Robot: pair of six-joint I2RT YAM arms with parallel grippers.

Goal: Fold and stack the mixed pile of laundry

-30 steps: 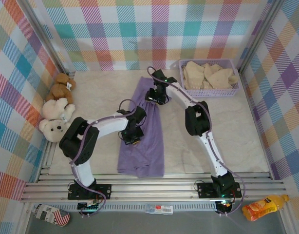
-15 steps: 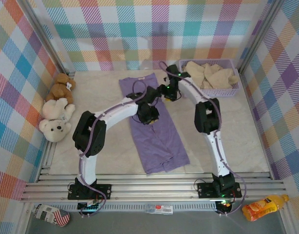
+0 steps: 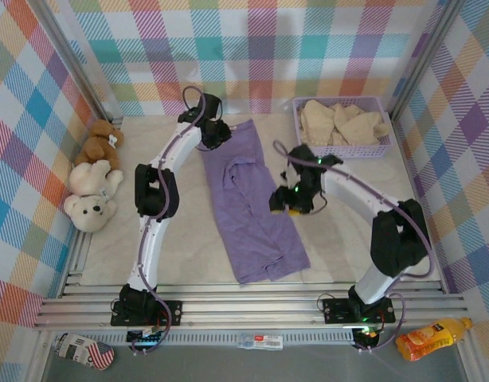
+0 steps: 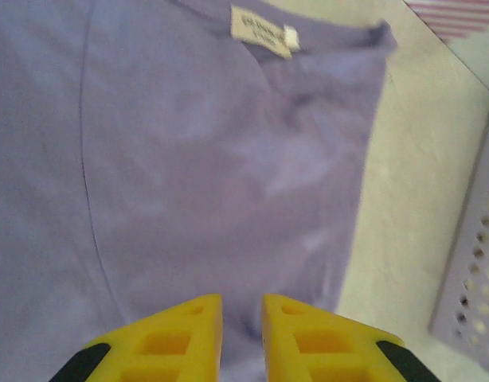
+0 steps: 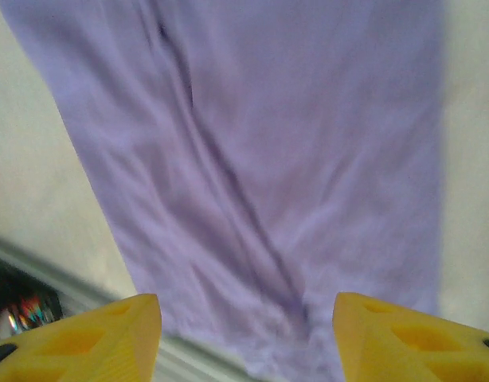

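Observation:
The lavender-purple shirt (image 3: 252, 207) lies spread lengthwise on the table, collar at the far end; its neck label (image 4: 263, 33) shows in the left wrist view. My left gripper (image 3: 217, 134) hovers at the shirt's far left corner. Its yellow jaws (image 4: 242, 298) stand a narrow gap apart with nothing between them, and flat purple cloth (image 4: 189, 159) lies beneath. My right gripper (image 3: 286, 203) is at the shirt's right edge, wide open (image 5: 247, 298) over the wrinkled lower half (image 5: 268, 143). The cream-beige garment (image 3: 340, 121) sits crumpled in the basket.
The lavender mesh basket (image 3: 344, 149) stands at the back right, and its wall (image 4: 475, 302) is well away from the left gripper. A brown teddy bear (image 3: 97, 143) and a cream teddy bear (image 3: 89, 195) lie by the left wall. Bare tabletop (image 3: 340, 247) flanks the shirt.
My left gripper moved from the shirt's middle to its far left corner and its jaws parted slightly. My right gripper came from the collar near the basket down to the shirt's right edge.

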